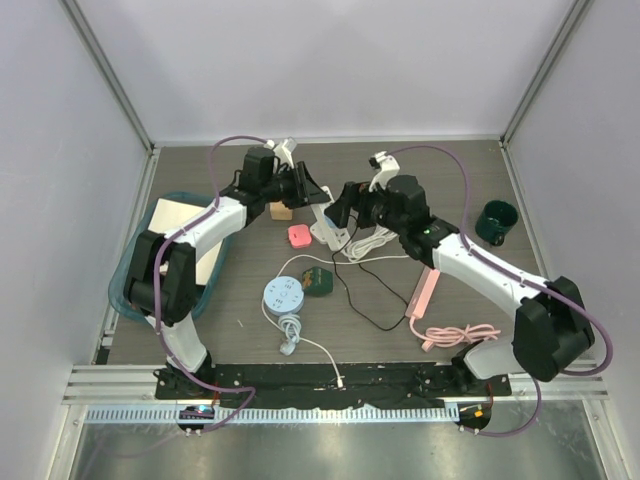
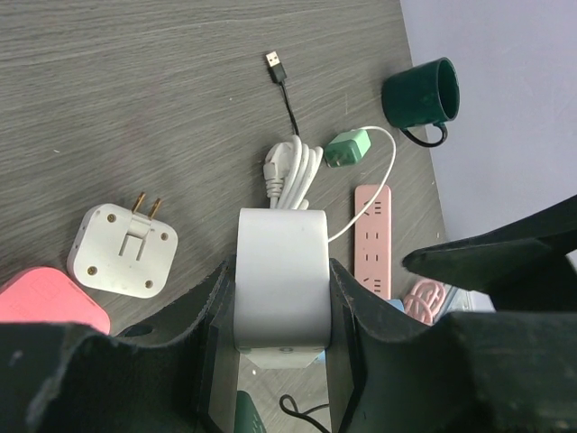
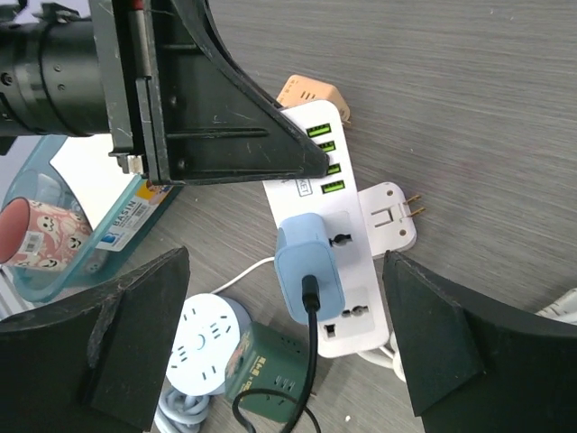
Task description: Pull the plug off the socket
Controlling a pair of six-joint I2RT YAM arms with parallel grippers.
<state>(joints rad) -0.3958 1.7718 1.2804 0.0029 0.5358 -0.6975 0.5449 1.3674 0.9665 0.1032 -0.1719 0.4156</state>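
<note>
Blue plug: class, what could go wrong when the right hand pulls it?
1. The left hand grips the power strip only at its USB end, so the strip may lift with the blue plug.
2. The open right hand could close on the black cable instead of the plug body.

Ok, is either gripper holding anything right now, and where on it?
Left gripper is clamped across the sides of the white power strip at its USB end. Right gripper is open, straddling the blue plug, holding nothing.
</note>
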